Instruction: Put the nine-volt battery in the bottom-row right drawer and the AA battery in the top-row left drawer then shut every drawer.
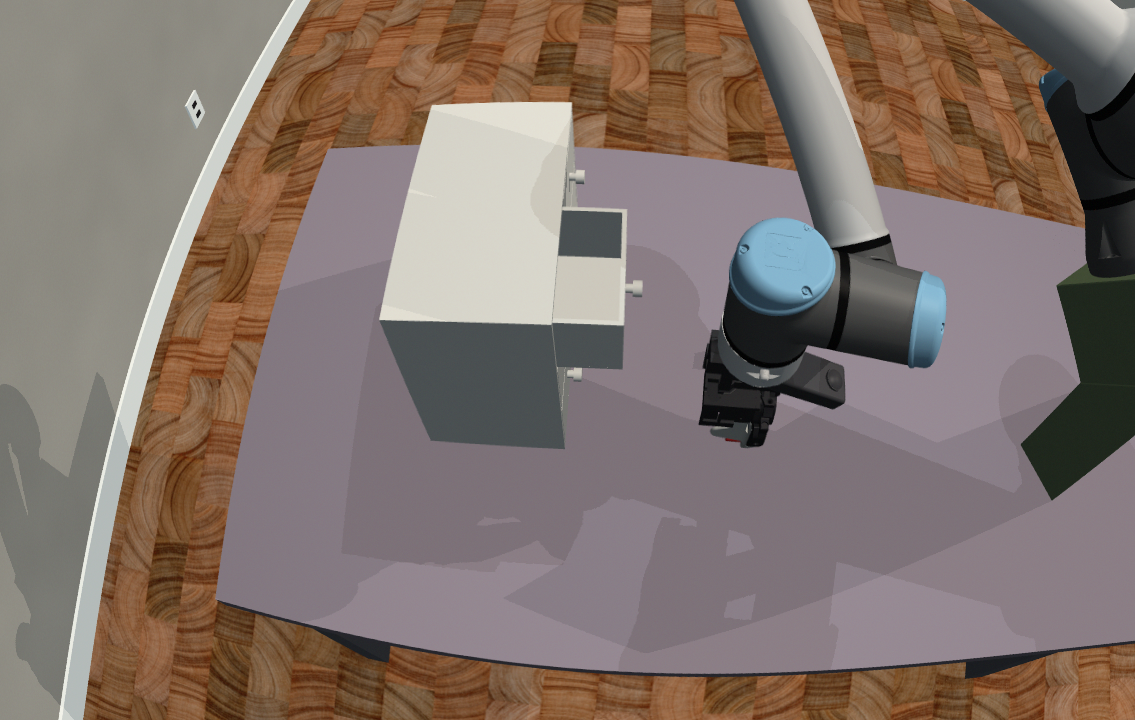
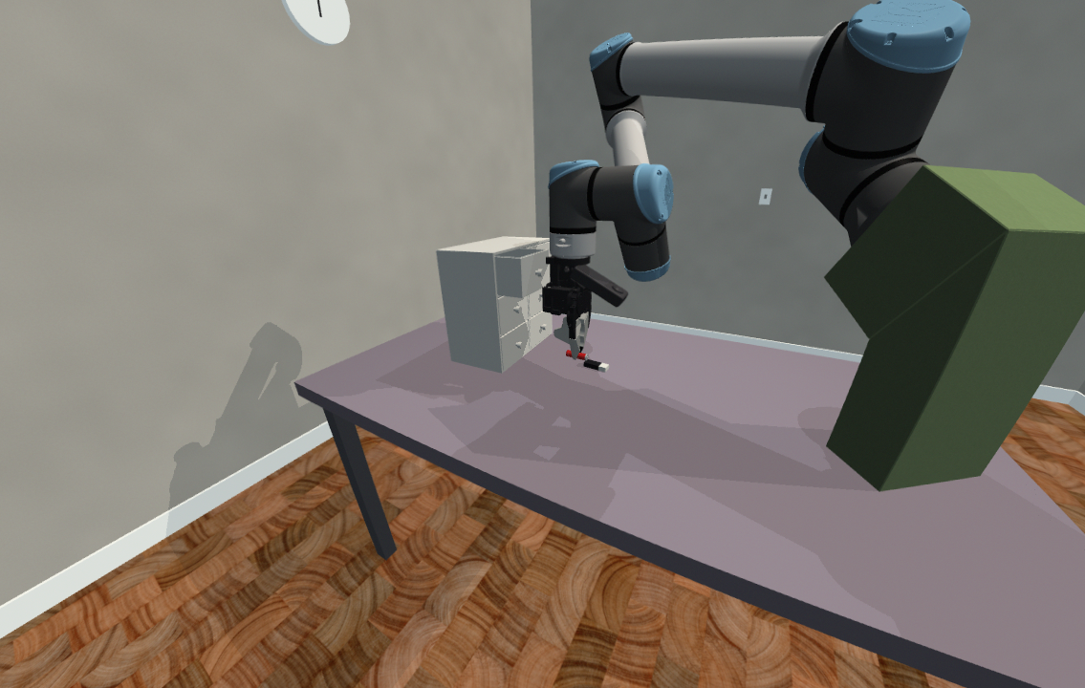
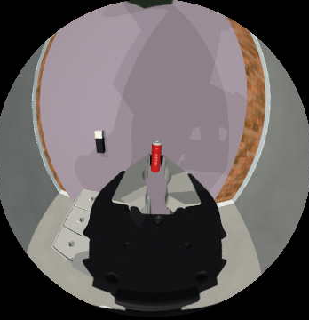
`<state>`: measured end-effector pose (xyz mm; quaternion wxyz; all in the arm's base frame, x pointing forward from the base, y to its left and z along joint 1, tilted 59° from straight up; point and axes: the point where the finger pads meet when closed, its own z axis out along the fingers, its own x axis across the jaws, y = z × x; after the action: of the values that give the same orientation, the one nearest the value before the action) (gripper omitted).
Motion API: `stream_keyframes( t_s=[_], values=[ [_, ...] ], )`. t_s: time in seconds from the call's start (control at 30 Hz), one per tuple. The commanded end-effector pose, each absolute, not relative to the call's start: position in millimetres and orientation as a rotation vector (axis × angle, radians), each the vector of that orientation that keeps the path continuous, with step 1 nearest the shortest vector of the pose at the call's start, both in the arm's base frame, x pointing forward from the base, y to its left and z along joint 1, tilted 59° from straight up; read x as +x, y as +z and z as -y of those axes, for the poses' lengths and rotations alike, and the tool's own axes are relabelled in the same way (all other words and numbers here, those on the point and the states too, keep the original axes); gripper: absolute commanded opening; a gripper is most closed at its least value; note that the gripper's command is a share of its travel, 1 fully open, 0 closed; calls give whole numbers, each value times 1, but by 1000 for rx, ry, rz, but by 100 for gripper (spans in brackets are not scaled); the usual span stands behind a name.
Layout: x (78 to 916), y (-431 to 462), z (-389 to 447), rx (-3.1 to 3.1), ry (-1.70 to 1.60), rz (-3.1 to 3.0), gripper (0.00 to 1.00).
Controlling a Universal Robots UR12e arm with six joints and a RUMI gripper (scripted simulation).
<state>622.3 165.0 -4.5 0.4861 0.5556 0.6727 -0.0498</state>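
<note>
My gripper (image 1: 737, 436) (image 2: 576, 352) (image 3: 155, 156) is shut on the red AA battery (image 2: 570, 352) (image 3: 156, 156) and holds it above the table, out in front of the chest. The white chest (image 1: 481, 214) (image 2: 470, 311) stands upright; part of its front shows in the wrist view. Its top-row left drawer (image 1: 589, 346) (image 2: 509, 275) is pulled partway out, and the part of its inside that shows is empty. The other drawers that I can see look shut. I cannot make out the nine-volt battery in any view.
A black stick with a white end (image 2: 595, 365) (image 3: 99, 144) lies on the table (image 1: 732, 626) (image 2: 700, 513), off to one side of the gripper. A tall green block (image 1: 1126, 331) (image 2: 957, 342) stands under the arm's base at the right.
</note>
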Motion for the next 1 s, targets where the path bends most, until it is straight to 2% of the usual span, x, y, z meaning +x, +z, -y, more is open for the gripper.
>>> stream_keyframes(
  t_s=[0.0,0.47,0.97],
  values=[
    [622,-4,-165,1377,-102,-1615,5],
    [623,1,-161,1543,26,-1456,5],
    [628,13,-154,1873,322,-1036,5]
  ],
)
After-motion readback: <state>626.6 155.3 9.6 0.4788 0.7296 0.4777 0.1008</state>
